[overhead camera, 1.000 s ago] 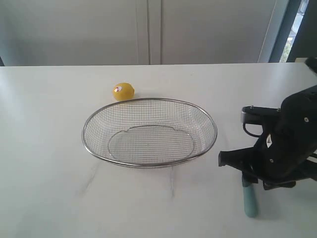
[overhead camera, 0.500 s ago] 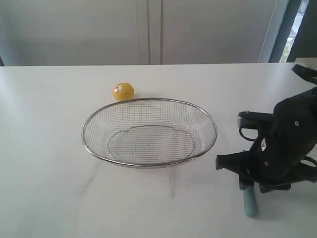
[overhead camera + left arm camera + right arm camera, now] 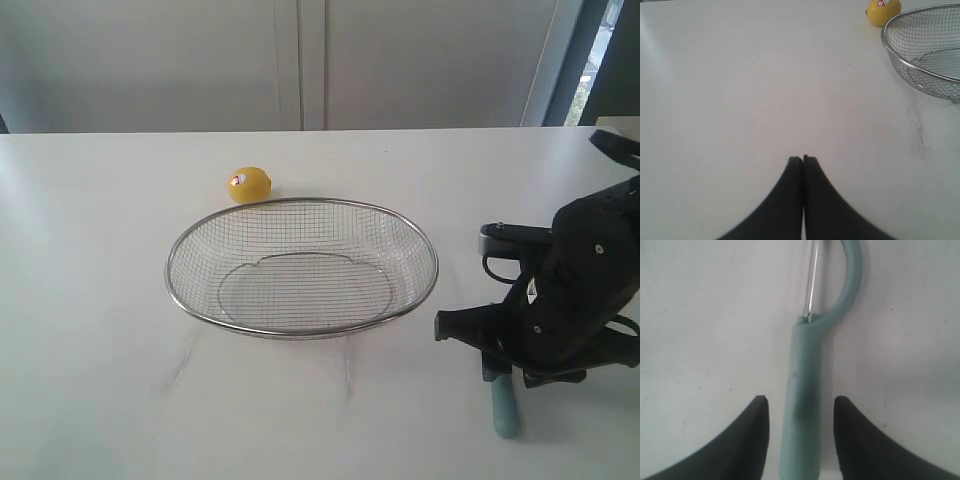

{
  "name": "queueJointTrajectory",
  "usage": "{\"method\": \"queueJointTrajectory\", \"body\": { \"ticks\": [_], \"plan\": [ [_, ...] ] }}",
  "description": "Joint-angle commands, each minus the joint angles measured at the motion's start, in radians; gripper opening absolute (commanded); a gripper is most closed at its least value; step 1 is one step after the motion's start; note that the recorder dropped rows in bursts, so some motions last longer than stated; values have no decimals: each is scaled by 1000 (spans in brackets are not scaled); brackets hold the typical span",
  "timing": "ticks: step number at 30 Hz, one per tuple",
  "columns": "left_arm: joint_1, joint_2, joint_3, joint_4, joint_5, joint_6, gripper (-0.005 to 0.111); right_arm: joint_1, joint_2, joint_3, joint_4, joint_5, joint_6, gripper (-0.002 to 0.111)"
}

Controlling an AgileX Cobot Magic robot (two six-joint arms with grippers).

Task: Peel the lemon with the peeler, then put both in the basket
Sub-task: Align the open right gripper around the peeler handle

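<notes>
Jaws of the right gripper (image 3: 800, 399) stand wide apart, one on each side of the peeler (image 3: 807, 355) with a gap on both sides, so nothing is grasped. On the left gripper (image 3: 803, 159) the jaws are pressed together over bare tabletop, holding nothing.

A plain white table (image 3: 100, 350) carries everything, with a few faint grey smudges near the basket (image 3: 200, 270). Behind it runs a pale panelled wall (image 3: 300, 60), with a strip of window at the far right.

Lying flat on the table to the right of the basket, the peeler has its long axis running from near to far. Its handle end points toward the table's near edge, and in the exterior view the blade end is hidden under the right arm. It has a slim teal-blue handle, a curved teal arm and a thin metal blade.

The lemon (image 3: 248, 185) sits just behind the basket's far rim.
</notes>
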Motion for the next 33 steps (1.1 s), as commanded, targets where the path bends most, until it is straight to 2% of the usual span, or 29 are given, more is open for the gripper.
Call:
{"method": "queueJointTrajectory", "body": {
  "ticks": [1, 33],
  "plan": [
    [-7, -3, 3, -9, 0, -1, 0, -9, 1, 5, 5, -4, 5, 41],
    [-7, -3, 3, -9, 0, -1, 0, -9, 1, 5, 29, -24, 7, 41]
  ]
}}
